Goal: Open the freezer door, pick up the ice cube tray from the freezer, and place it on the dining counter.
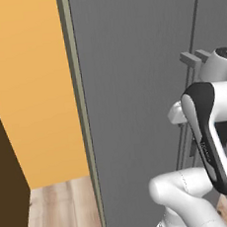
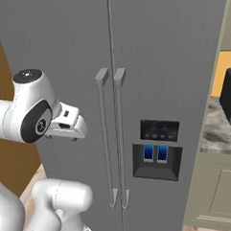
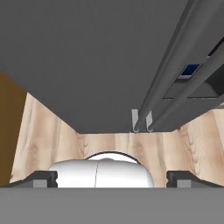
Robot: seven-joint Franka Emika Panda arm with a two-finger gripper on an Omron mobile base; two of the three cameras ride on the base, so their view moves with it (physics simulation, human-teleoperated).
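Observation:
The freezer door [image 2: 61, 53] is the left grey panel of the tall appliance, and it stands closed. Its long vertical bar handle [image 2: 105, 137] runs beside the seam, seen too in the left base view [image 1: 189, 60] and the hand view [image 3: 162, 83]. My gripper [image 3: 111, 179] is open, its fingertips [image 3: 43, 178] wide apart with nothing between them. The hand [image 2: 65, 124] hovers in front of the freezer door, left of the handle and apart from it, looking down along the panel to the floor. The ice cube tray is hidden behind the closed door. The dining counter is out of view.
The neighbouring grey door carries a black dispenser panel [image 2: 157, 151] and its own handle [image 2: 122, 136]. To the right stands a grey-green cabinet [image 2: 218, 198] with a granite top and a black appliance [image 2: 229, 94]. On the left are an orange wall [image 1: 29, 94], a dark brown panel [image 1: 6, 186] and wood floor [image 1: 61, 210].

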